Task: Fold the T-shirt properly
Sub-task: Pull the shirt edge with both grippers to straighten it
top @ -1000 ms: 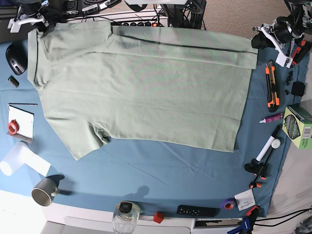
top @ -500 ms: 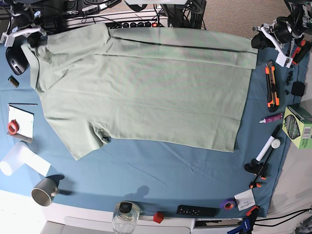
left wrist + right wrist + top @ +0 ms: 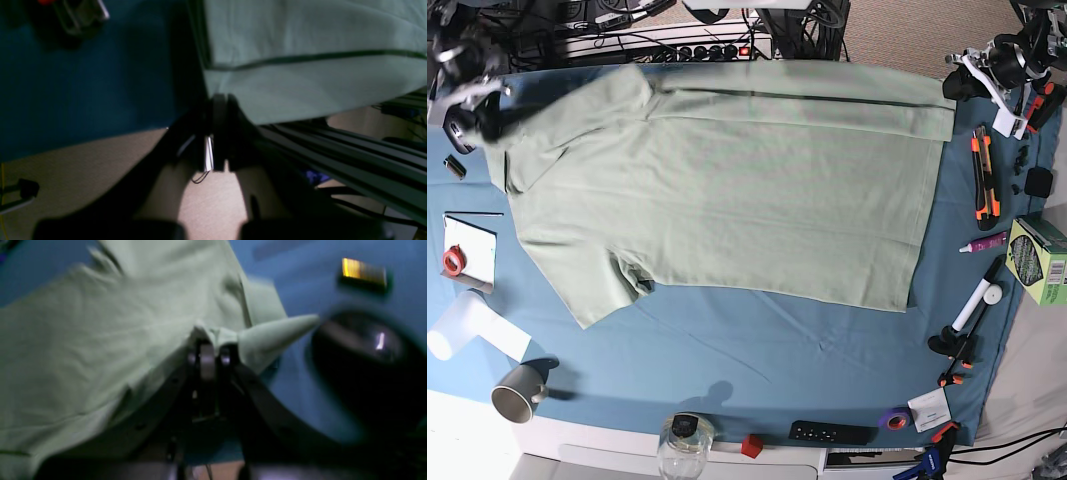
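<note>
— Base view first: where does the T-shirt lie?

— Spread across the blue cloth on the desk, a long fold running along its far edge. One sleeve points toward the near-left, beside a grey mug.

— And the right claw?

— Its wrist view shows the jaws shut tight on a bunched corner of the T-shirt, a cone of fabric sticking out to one side. In the base view that claw sits at the far-left corner of the garment, with a dark computer mouse just beside it.

— The left claw?

— Jaws closed as well, pinching the hem corner of the T-shirt at the desk's edge. From the base view it stands at the far-right corner, near an orange utility knife.

— Anything else nearby?

— A green box at the right edge and a black remote along the near edge. The wrist views are blurred, so finer detail cannot be made out.
</note>
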{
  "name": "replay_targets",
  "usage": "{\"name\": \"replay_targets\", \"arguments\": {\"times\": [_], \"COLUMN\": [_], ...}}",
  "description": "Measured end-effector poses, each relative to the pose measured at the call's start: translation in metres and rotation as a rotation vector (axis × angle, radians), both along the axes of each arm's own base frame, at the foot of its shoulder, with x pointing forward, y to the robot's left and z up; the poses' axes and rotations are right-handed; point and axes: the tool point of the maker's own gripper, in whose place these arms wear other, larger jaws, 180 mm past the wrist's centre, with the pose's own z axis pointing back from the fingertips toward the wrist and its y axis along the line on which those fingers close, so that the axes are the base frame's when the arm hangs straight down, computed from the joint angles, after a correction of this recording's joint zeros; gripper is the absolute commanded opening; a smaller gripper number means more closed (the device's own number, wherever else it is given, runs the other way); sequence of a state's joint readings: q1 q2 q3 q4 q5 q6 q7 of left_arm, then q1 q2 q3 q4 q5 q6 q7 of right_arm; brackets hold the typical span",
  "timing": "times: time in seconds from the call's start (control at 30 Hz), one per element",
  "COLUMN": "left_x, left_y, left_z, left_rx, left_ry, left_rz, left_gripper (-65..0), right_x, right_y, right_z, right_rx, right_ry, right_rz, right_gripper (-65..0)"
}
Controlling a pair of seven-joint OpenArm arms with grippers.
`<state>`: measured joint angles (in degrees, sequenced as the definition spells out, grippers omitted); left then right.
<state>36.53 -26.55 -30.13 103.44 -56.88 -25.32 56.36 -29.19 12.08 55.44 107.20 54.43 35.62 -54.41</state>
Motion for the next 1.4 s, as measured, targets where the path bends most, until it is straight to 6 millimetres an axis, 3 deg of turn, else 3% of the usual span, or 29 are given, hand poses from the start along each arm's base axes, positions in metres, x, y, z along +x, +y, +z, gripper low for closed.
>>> {"name": "replay_targets", "arguments": {"times": [0.07,0.13,0.2,0.3,0.33,0.5,0.77,1.03,1.27,1.4], "left_x": [0.0,0.0,0.0,0.0,0.0,0.001,0.001,0.002,0.001,0.002], "left_y": [0.0,0.0,0.0,0.0,0.0,0.0,0.0,0.0,0.0,0.0], "left_z": [0.0,0.0,0.0,0.0,0.0,0.001,0.001,0.001,0.001,0.001], "left_rx": [0.0,0.0,0.0,0.0,0.0,-0.001,-0.001,-0.002,-0.002,-0.002], "left_ry": [0.0,0.0,0.0,0.0,0.0,-0.009,-0.009,-0.01,-0.009,-0.01], "left_rz": [0.0,0.0,0.0,0.0,0.0,0.005,0.005,0.005,0.005,0.005], "left_gripper": [-65.0,-65.0,-65.0,-65.0,-65.0,-65.0,-65.0,-65.0,-65.0,-65.0], "right_x": [0.006,0.002,-0.012,-0.048,-0.051,-0.024,-0.03,-0.064,-0.068,-0.058], "right_y": [0.005,0.007,-0.002,-0.015,-0.013,-0.012,-0.014,-0.035,-0.035,-0.035], "right_z": [0.013,0.008,-0.016,-0.068,-0.073,-0.048,-0.053,-0.072,-0.073,-0.069], "right_rx": [-0.03,-0.052,-0.032,0.106,0.116,0.079,0.059,-0.021,-0.029,-0.024], "right_ry": [-0.027,-0.001,0.066,0.214,0.234,0.142,0.186,0.354,0.367,0.333], "right_rz": [0.025,0.03,-0.061,-0.242,-0.241,-0.182,-0.184,-0.295,-0.297,-0.298], "right_gripper": [-65.0,-65.0,-65.0,-65.0,-65.0,-65.0,-65.0,-65.0,-65.0,-65.0]}}
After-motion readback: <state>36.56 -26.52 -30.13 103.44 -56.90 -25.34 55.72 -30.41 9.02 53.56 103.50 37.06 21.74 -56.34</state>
